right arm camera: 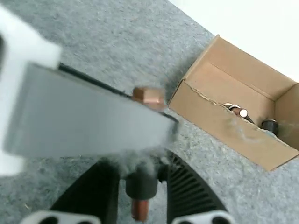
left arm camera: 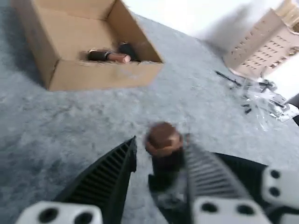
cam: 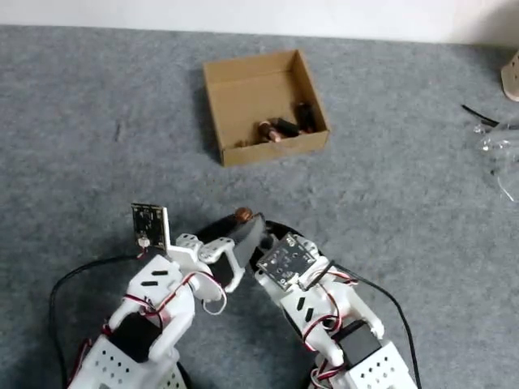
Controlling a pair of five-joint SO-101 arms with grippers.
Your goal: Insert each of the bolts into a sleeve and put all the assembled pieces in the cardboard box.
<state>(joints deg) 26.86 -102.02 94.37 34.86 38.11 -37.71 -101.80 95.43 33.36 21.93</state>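
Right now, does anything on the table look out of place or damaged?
Loose clear plastic scraps lie scattered at the right edge of the table, far from the box. The box's front wall looks a bit ragged along its rim. Nothing looks spilled.

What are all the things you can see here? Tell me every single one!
cardboard box: one, brown, open, on the far side of the table from the arms
assembled pieces: at least two, black with copper ends, lying in the box; I cannot tell the exact count
sleeved bolt: one, copper bolt in a black sleeve, between the two hands
plastic bits: a small heap, clear and black, far out on the right arm's side
beige thing: one, at the edge beyond the plastic bits; I cannot tell what it is
table: one, covered in fuzzy grey
left hand: one, black and white, open around the bolt's head
right hand: one, black and white, shut on the sleeve
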